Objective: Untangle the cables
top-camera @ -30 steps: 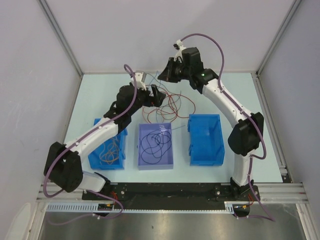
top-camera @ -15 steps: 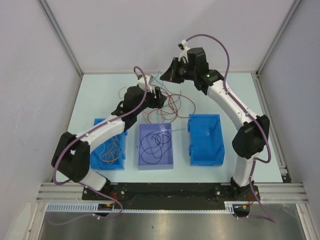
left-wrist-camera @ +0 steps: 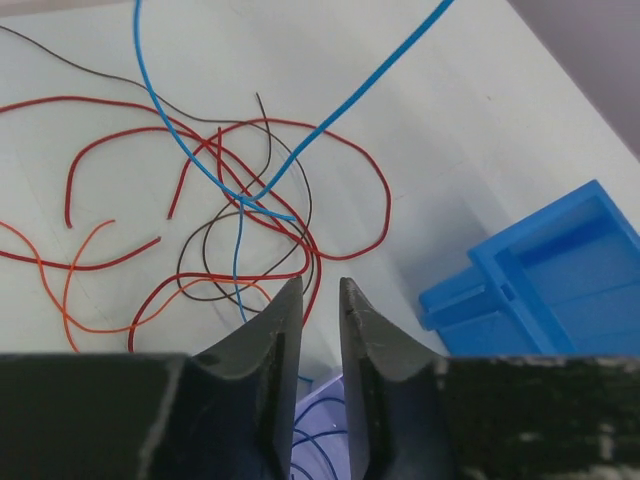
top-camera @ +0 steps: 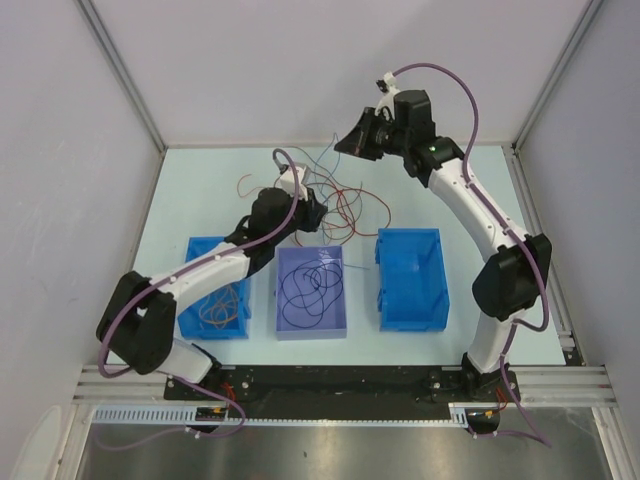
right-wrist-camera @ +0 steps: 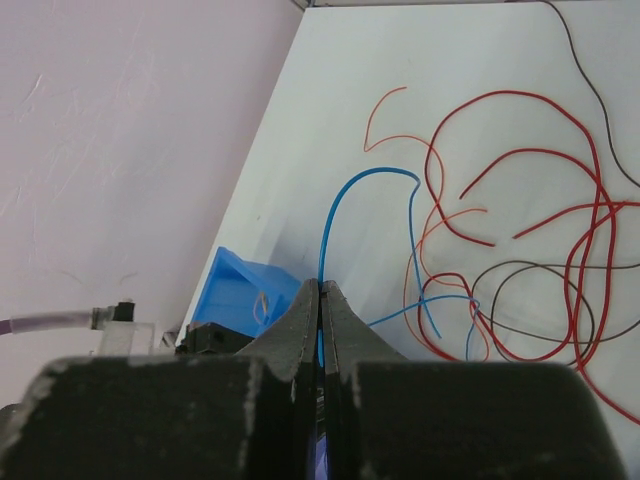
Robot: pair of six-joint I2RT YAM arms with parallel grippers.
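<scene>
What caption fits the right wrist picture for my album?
Shut fingers pinch a blue wire near tangled red cables.

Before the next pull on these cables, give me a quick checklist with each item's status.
1. Right jaws shut on the blue cable: ok.
2. Left jaws closed on a cable: not ok; a gap shows between them, wider than any cable.
3. Blue cable free of the tangle: not ok; it crosses a red cable and a dark cable there.
4. Arms apart in the top view: ok.
5. Tangle resting on the table: ok.
</scene>
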